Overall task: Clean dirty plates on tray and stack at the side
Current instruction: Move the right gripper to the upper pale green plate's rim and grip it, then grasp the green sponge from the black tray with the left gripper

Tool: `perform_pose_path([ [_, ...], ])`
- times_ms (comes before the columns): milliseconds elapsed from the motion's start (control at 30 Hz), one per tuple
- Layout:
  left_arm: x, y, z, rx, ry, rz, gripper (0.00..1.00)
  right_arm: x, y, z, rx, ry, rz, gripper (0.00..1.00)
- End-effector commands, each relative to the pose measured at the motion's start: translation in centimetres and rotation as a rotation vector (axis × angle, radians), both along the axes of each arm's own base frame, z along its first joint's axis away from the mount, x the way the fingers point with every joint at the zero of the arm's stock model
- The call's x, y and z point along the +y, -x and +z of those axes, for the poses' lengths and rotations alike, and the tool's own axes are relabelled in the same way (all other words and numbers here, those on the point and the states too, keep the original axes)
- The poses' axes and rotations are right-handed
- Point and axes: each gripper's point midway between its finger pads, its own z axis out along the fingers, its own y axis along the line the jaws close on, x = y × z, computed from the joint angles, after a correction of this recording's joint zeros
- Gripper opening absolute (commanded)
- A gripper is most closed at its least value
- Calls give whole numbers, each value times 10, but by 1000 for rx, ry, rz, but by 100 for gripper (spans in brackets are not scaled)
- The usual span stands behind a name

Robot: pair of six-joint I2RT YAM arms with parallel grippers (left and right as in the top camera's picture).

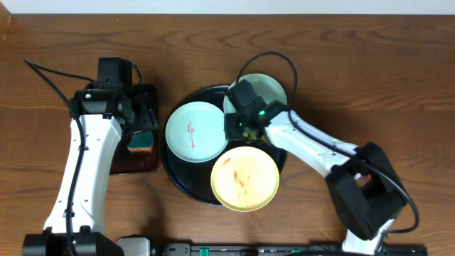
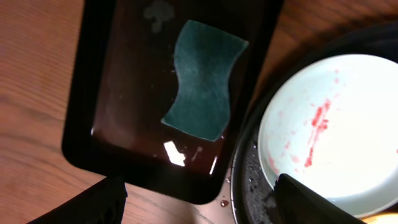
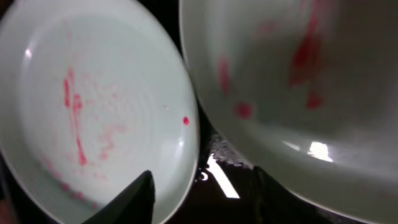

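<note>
The round black tray (image 1: pixel 174 174) holds three plates. A mint-green plate (image 1: pixel 193 130) smeared with red lies at its left. A second mint-green plate (image 1: pixel 266 89) lies at the back right. A yellow plate (image 1: pixel 245 178) with orange smears lies at the front. My right gripper (image 1: pixel 240 121) is closing and low over the gap between the two mint plates. The right wrist view shows these as the left plate (image 3: pixel 93 106) and the right plate (image 3: pixel 298 74), with its fingers (image 3: pixel 199 199) over wet tray (image 3: pixel 227 180). My left gripper (image 1: pixel 144 117) is open and empty over the rectangular tray.
A small rectangular black tray (image 1: pixel 121 162) left of the round tray holds a teal sponge (image 1: pixel 141 140). The left wrist view shows the sponge (image 2: pixel 205 78), the wet rectangular tray (image 2: pixel 118 112), the left mint plate (image 2: pixel 348 118), and my open fingers (image 2: pixel 199 205) above bare wood.
</note>
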Motion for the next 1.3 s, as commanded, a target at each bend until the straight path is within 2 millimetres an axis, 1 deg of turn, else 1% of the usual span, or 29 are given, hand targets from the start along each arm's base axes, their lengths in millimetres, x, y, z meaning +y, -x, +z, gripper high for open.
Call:
perform_pose_path([
  [0,7,-4,5,-16,-33,35,77,11,3,-8,-4,14,2,44],
  [100,7,-4,5,-17,-33,35,77,12,5,-19,17,25,-9,41],
  [167,7,-4,5,-16,-33,35,77,12,5,-31,31,36,-10,36],
  [333,7,-5,5,-20,-33,35,77,14,4,-47,41,44,-9,29],
  [400,7,-6,5,-23,-33,35,77,15,4,-50,40,45,-7,26],
  [467,7,-6,5,-26,-33,34,77,16,3,-51,36,46,-7,19],
  [533,8,-8,4,-31,-33,35,77,14,2,-52,27,54,-12,9],
  [567,8,-9,4,-33,-33,34,77,13,0,-52,21,62,-16,7],
  [633,8,-11,2,-36,-37,35,77,10,-2,-53,6,79,-26,5],
  [667,10,-12,1,-34,-49,39,77,8,-4,-53,-2,87,-30,1],
  [733,19,-12,-3,-15,-98,53,75,6,-6,-53,-14,101,-33,1],
  [800,22,-12,-7,2,-116,56,70,6,-6,-53,-15,100,-32,1],
  [867,23,-13,-14,27,-125,49,68,7,-6,-53,-15,100,-32,1],
  [1000,27,-13,-32,90,-128,39,68,6,-5,-53,-9,104,-31,1],
  [1067,29,-17,-43,115,-115,28,68,5,-4,-54,-8,109,-23,1],
  [1200,16,-29,-71,145,-2,-39,68,5,-4,-54,-12,111,-14,1],
  [1267,18,-32,-84,168,10,-30,68,5,-4,-54,-12,110,-15,2],
])
